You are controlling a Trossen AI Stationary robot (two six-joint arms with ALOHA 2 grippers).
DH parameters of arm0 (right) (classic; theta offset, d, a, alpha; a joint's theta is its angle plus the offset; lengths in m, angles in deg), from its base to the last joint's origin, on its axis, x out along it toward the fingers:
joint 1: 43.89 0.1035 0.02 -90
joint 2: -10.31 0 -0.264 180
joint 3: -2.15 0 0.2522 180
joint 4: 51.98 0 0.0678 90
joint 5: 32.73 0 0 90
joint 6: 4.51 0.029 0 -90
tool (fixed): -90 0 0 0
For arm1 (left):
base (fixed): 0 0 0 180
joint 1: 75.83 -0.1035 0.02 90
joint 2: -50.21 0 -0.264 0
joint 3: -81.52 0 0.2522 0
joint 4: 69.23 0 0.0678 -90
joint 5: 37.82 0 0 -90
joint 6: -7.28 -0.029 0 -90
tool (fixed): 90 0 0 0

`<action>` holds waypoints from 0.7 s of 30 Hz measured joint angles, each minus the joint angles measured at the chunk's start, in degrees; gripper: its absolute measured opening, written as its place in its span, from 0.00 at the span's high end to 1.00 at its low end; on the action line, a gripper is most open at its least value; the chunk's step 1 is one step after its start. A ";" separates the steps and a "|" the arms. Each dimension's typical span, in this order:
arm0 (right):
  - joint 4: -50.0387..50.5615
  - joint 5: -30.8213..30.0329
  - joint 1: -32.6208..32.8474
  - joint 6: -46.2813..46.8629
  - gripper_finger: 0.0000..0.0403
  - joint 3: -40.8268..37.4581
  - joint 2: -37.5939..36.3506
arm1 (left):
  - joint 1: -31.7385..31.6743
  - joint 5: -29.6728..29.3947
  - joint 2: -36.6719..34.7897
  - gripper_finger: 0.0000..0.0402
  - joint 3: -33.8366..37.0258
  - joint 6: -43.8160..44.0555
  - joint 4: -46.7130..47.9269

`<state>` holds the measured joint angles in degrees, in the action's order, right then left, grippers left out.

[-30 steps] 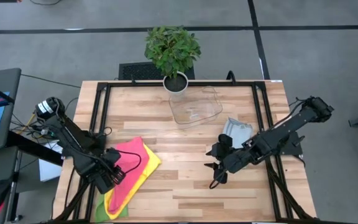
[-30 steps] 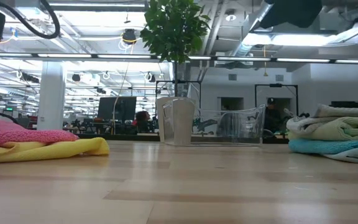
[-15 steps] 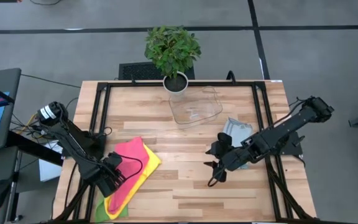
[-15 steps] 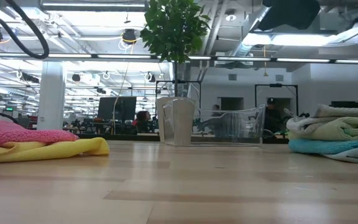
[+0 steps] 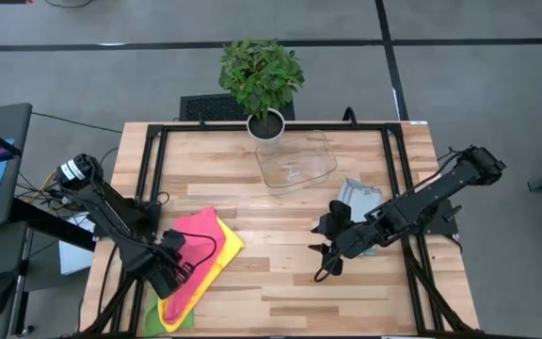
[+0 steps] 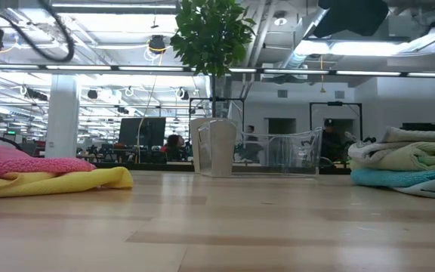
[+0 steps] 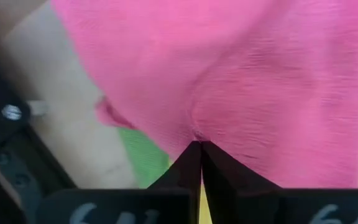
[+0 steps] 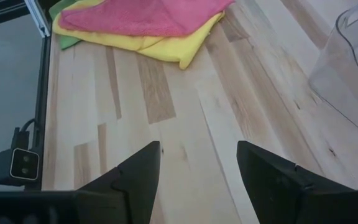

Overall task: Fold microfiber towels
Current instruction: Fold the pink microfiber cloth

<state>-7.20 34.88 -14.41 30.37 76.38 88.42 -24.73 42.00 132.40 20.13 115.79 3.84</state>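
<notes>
- The soft pink microfiber towel [image 5: 194, 252] is found on top of the loose pile at the near-left of the pale wooden slatted table [image 5: 280, 202], with a yellow microfiber towel [image 5: 224, 254] under it and a green one [image 5: 154, 318] peeking out at the bottom.
- The left gripper [image 5: 179, 271] is pressed together on the pink towel; in the left wrist view the fingertips [image 7: 199, 163] are seen meeting with a puckered bit of pink cloth pinched between them. Probably it's being grabbed near an edge so it can be peeled off the stack and laid flat for folding.
- The right gripper [image 5: 322, 266] is held spread over bare wood mid-table, empty, likely parked there to help once a towel is pulled over.
- A stack of folded towels [image 6: 406, 170], pale ones over a teal one, is tucked at the right side, mostly hidden under the right arm from above but shown clearly in the low view.
- The pinch itself can't be made out from overhead; only the wrist view gives it away.
- A clear plastic tray [image 5: 296, 165] and a leafy green potted plant [image 5: 261, 80] are kept at the far edge, out of the way.
</notes>
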 joint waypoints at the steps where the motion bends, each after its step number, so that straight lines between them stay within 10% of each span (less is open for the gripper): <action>1: 0.00 0.00 0.00 0.02 0.41 0.00 0.00 | -0.25 -0.18 0.00 1.00 -0.89 -0.09 -0.01; 12: -0.10 0.05 0.04 0.11 0.41 0.00 0.00 | -2.22 -4.10 -0.02 0.97 -5.36 -0.68 5.67; 21: -0.17 1.51 0.04 0.78 0.41 0.00 0.00 | -2.37 -7.73 -0.02 0.66 -4.91 -0.85 5.27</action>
<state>-7.36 36.39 -14.37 31.15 76.38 88.42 -27.10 34.26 132.38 15.22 114.94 9.11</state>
